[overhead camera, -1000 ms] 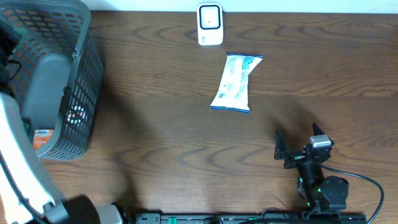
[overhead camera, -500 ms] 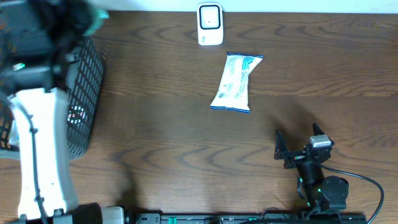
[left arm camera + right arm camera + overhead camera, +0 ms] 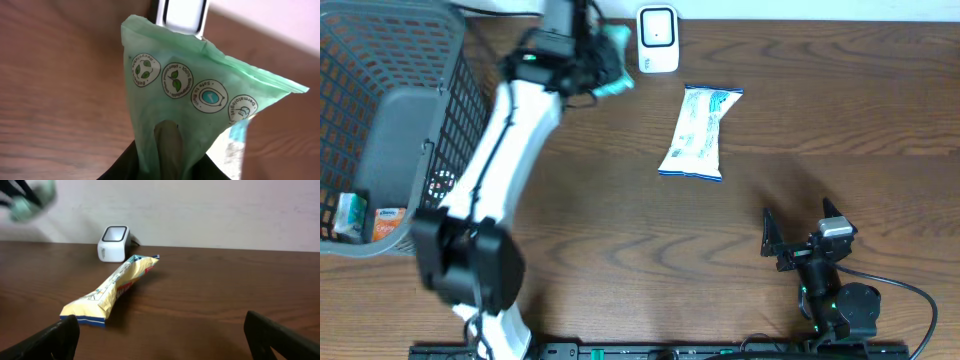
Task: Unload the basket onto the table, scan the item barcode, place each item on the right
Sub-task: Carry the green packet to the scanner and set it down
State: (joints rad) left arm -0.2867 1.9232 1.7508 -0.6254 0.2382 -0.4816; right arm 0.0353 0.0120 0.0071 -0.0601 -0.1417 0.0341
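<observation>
**Progress toward the scan.** The left gripper (image 3: 598,70) is closed narrowly on one end of a pale green soft plastic pouch (image 3: 195,100). It holds the pouch in the air just beside the white box-shaped barcode scanner (image 3: 658,40), at the far edge of the brown wooden surface (image 3: 620,230). Pick-up appears complete, and presenting the code to the scanner window appears to remain. No barcode is visible on the pouch face shown. The right gripper (image 3: 800,222) sits wide open and empty, well apart.
</observation>
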